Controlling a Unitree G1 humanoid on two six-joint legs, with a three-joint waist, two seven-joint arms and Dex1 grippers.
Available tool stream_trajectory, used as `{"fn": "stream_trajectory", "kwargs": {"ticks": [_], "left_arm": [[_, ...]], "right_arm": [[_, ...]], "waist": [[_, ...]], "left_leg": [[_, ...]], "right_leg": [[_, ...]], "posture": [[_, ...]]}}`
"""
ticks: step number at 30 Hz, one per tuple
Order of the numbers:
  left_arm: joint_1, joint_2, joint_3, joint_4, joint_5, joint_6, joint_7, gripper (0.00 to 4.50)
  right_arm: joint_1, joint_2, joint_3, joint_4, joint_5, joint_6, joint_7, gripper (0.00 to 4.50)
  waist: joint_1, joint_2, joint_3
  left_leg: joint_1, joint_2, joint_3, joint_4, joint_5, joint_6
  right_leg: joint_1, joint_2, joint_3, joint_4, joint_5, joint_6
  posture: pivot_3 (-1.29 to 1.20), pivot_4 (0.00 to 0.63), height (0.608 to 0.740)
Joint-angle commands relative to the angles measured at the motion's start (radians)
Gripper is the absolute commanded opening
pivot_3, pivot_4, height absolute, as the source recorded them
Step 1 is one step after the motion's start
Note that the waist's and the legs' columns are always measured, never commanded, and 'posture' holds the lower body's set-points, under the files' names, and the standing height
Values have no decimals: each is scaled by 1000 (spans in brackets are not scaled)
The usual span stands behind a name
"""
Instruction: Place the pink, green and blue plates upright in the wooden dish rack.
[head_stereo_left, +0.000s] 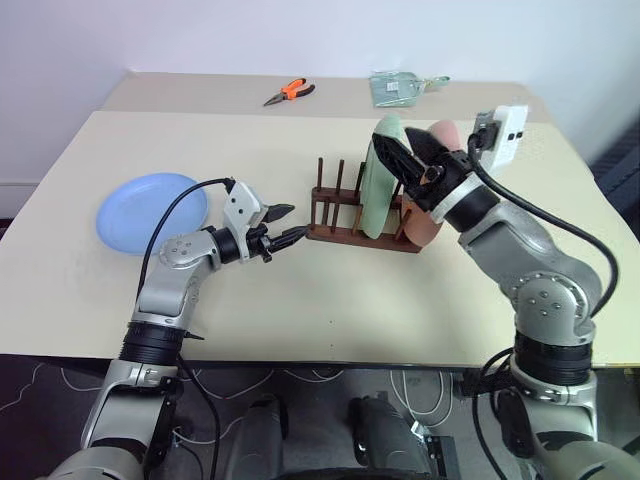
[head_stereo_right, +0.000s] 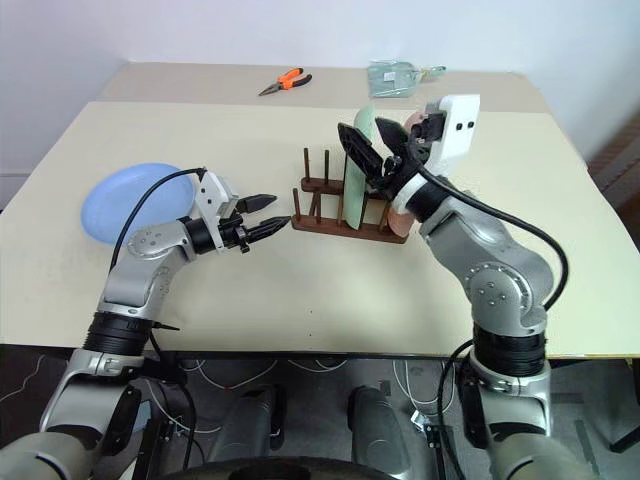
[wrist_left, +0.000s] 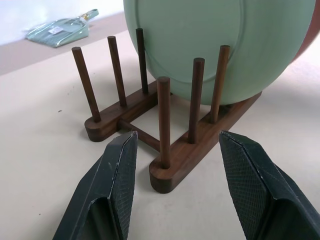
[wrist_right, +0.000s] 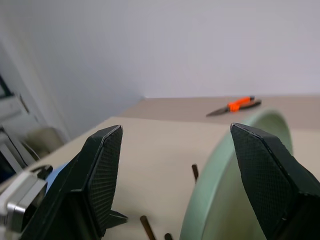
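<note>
- Two grippers working over the beige table, both with fingers spread and grasping nothing
- Nearest, left gripper hovering low and level, pointing at the near end of the wooden dish rack, fingertips just short of it, its black fingers standing either side of the rack's end in the left wrist view
- Standing upright in the rack, green plate resting between the pegs toward the far end, three peg pairs at the near end left bare
- Leaning just behind the green one, pink plate, likewise upright at the rack's last slot
- Right gripper hanging raised at the green plate's upper rim, fingers released and apart, one on each side of the rim, not clasping it
- Lying flat to the left, well apart from the rack, blue plate, not yet racked
- Farthest back, orange-handled pliers and a greenish packet sitting on the rear table
</note>
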Motion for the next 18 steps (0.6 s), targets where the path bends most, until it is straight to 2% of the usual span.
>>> {"fn": "stream_trajectory", "kwargs": {"ticks": [1, 4, 5, 7, 8, 10, 11, 15, 18], "left_arm": [[-4, 1, 4, -33, -10, -6, -5, 2639], [-14, 3, 11, -14, -1, -27, 2, 2639], [-27, 8, 28, 9, -3, -24, 13, 2639], [-61, 24, 67, 82, 35, -58, 89, 3142], [-86, 38, 98, 135, 56, -70, 156, 3440], [-120, 61, 144, 214, 84, -88, 255, 4350], [-141, 82, 178, 266, 117, -104, 356, 4471], [-196, 163, 310, 425, 192, -100, 715, 4471], [-175, 171, 385, 418, 172, -48, 831, 4471]], "right_arm": [[-2, -79, -34, -106, -5, 14, 52, 3492], [10, -142, -76, -146, 22, 25, 84, 3492], [16, -171, -110, -162, 67, 35, 108, 3756], [44, -233, -160, -201, 134, 49, 173, 4377], [75, -271, -167, -222, 138, 55, 209, 4500], [128, -329, -164, -251, 125, 65, 259, 4500], [173, -368, -145, -274, 78, 55, 293, 4500], [256, -397, -67, -269, -62, -1, 339, 4500], [274, -377, -16, -243, -129, -39, 367, 4500]], "waist": [[0, 0, 0], [1, 0, 0], [1, 0, 0], [3, 0, 0], [3, -1, 0], [2, -1, 1], [-1, -1, 1], [-8, -2, 1], [-1, -2, 1]], "left_leg": [[0, 0, 0, 0, 0, 0], [0, 0, 0, 0, 0, 0], [0, 0, 0, 0, 0, 0], [0, 0, 0, 0, 0, 0], [0, 0, 0, 0, 0, 0], [0, 0, 0, 0, 0, 0], [0, 0, 0, 0, 0, 0], [1, 1, 0, 0, 0, 0], [1, 1, 1, 0, 0, 0]], "right_leg": [[0, 0, 0, 0, 0, 0], [0, 0, 0, 0, 0, 0], [0, 0, 0, 0, 0, 0], [0, 0, 0, -1, 0, 0], [0, 0, 0, -1, 0, 0], [0, 0, 0, -1, 0, 0], [0, 0, 0, -1, 0, 0], [0, 0, 0, -1, 0, 1], [-1, 0, 0, 0, 2, 4]], "posture": [[0, 150, 726], [0, 150, 726], [0, 150, 726], [0, 150, 726], [0, 150, 726], [0, 150, 726], [0, 150, 726], [0, 150, 726], [0, 150, 726]]}}
